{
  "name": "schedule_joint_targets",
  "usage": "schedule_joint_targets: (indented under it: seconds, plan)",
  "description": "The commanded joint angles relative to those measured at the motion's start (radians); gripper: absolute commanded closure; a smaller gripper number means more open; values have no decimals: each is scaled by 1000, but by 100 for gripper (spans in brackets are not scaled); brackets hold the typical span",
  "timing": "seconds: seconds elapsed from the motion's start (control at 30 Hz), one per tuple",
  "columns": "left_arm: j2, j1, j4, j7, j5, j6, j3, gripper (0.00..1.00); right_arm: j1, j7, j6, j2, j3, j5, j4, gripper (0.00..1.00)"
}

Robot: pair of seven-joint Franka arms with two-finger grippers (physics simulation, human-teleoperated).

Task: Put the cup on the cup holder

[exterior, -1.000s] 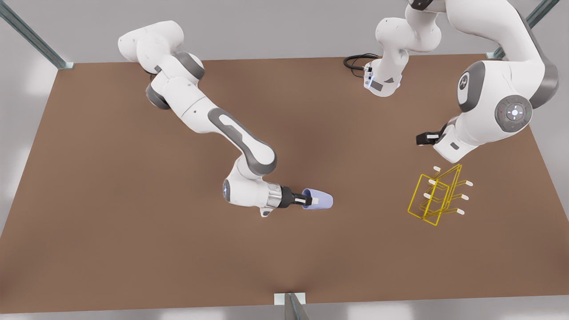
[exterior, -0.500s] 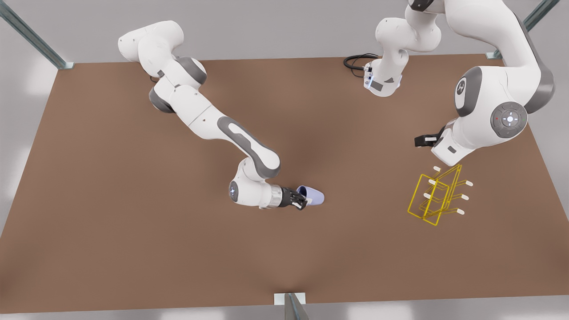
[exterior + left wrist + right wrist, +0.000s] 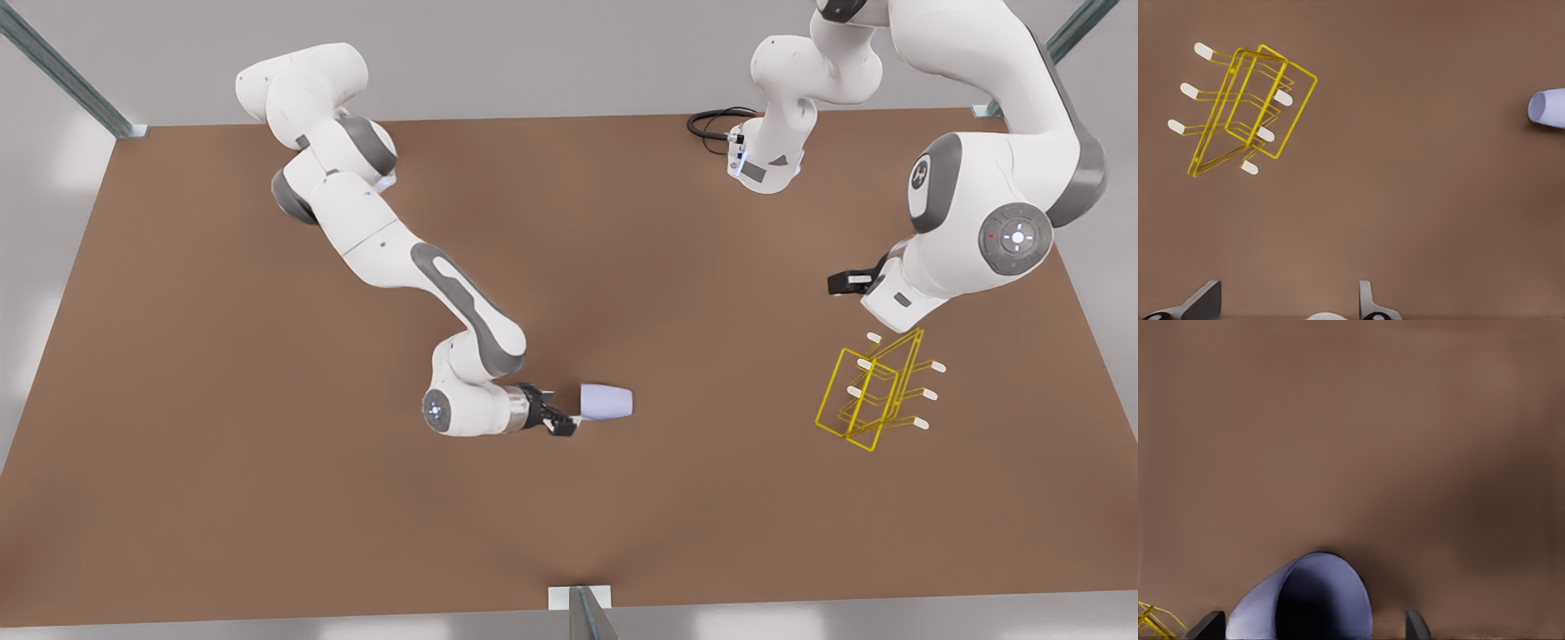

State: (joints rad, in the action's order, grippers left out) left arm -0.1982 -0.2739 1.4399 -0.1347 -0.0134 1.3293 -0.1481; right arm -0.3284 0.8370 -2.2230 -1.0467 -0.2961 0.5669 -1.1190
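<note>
The cup [image 3: 606,403] lies on its side on the brown table [image 3: 267,498], near the middle, well apart from the yellow cup holder [image 3: 869,391] toward the front view's right. The right gripper [image 3: 569,422] sits just beside the cup's mouth end, fingers spread and gripping nothing (the cup lies between them in the right wrist view). The left gripper [image 3: 1288,303] waits near the cup holder, fingers wide apart, empty.

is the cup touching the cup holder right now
Apart. In the front view the cup lies on its side by the right gripper, and bare table separates it from the cup holder.
</note>
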Motion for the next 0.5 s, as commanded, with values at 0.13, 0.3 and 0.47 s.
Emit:
schedule_joint_targets:
  seconds: [0.13, 0.3, 0.47]
  plan:
    - [-161, -99, -61, -1072, 3, 99, 278, 0, 301, -430, 496, 484, 149, -278, -165, 0]
    - [-435, -263, -214, -1856, -60, 389, 271, 0, 486, -820, 573, 878, 144, -648, -407, 0]
    - [-491, -266, -179, -2366, -20, 786, 277, 0, 566, -921, 533, 869, 80, -644, -441, 0]
